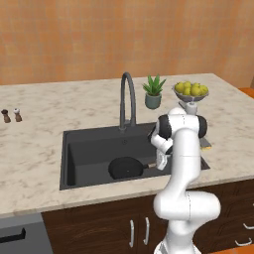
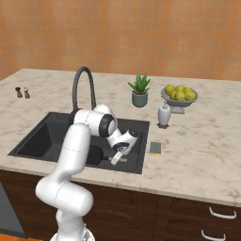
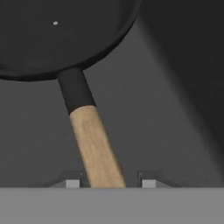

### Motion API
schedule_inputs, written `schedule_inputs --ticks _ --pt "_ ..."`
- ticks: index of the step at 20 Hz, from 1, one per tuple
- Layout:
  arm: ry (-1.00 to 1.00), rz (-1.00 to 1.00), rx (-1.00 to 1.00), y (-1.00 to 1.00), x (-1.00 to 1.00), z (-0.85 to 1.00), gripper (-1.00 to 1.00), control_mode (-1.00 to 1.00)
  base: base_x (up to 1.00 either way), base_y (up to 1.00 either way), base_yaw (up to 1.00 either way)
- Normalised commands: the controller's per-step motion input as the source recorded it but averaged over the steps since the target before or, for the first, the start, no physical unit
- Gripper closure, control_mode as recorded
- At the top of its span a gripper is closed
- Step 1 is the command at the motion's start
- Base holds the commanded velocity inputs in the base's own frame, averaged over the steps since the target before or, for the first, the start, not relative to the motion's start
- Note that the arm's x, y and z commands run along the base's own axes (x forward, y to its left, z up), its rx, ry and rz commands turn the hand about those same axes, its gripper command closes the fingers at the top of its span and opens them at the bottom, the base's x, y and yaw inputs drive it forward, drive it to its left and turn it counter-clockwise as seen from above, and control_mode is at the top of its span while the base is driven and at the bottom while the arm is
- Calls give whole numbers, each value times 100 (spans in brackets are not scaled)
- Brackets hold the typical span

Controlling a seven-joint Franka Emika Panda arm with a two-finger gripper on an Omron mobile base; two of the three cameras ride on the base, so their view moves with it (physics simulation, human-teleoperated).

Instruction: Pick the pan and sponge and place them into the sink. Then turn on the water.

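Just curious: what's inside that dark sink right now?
The black pan lies on the sink floor. The robot's arm covers the basin's right part, so the rest there is hidden.

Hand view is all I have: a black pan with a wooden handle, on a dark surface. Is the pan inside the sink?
Observer: Yes, the pan lies on the floor of the sink, near its front wall.
Operator: Where is the sponge?
Observer: The sponge lies on the counter, just right of the sink's rim.
Operator: Does water run?
Observer: No stream falls from the faucet.
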Motion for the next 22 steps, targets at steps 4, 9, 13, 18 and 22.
schedule_inputs --ticks 4,9,13,18,22 --pt "-2 -4 0 0 -8 47 -100 -100 0 0 0" --pt "0 -3 0 0 -19 98 -100 -100 0 0 0" --pt "0 -9 0 -4 -33 100 -100 -100 0 0 0" --pt "0 -25 0 -7 -46 97 -100 -100 0 0 0" --pt "0 -28 -5 -1 -59 88 -100 -100 0 0 0"
